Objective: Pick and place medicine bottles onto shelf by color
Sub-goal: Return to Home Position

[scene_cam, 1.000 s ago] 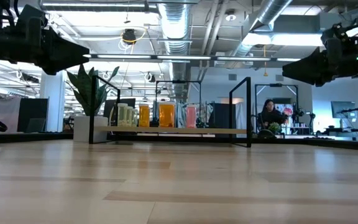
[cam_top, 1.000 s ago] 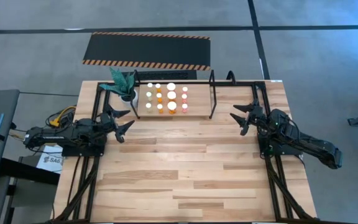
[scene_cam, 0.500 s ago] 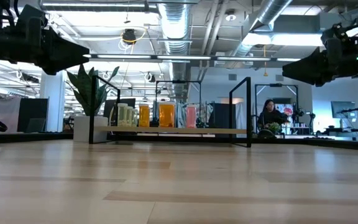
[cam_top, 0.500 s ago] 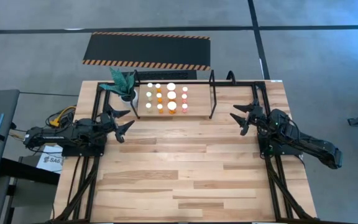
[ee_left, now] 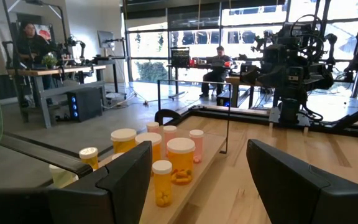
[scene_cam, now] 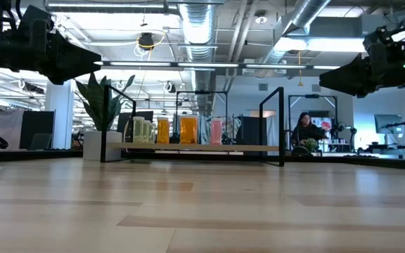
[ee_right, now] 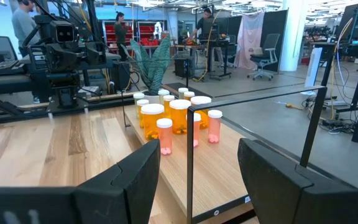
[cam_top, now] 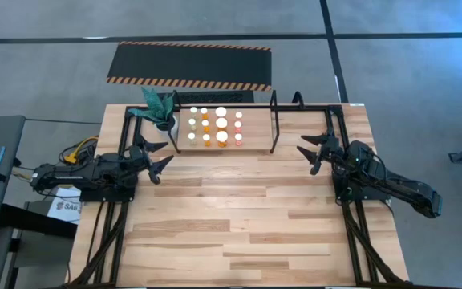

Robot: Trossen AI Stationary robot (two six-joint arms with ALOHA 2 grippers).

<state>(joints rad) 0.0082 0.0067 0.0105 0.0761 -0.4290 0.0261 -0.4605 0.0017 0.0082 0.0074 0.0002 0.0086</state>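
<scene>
Wood-plank table in a big open workshop, with a black hazard-striped mat on the floor past its far edge; in the low view a person sits at a desk way back in the room, nowhere near the robot.

So, the shelf sits along the far side of the table, roughly in the middle, black hoop uprights at each end; a green plant in a white pot stands just beside its left end.

All the medicine bottles I can see are up on the shelf, upright, white caps up, bunched toward the plant end; the other end of the board is bare. They're lined up in columns by colour: pale yellow closest to the plant, then small orange, then the big orange ones, then pink on the far side; the low view shows the same order across.

Left gripper hangs above the table near the left edge, pointing in toward the middle, just short of the shelf's left end; its fingers are spread wide apart with nothing between them.

Right gripper mirrors it on the right side, a bit off the shelf's right end; its fingers are spread too, holding nothing.

Neither claw touches the shelf or any bottle; both sit clear of the tabletop in the low view.
</scene>
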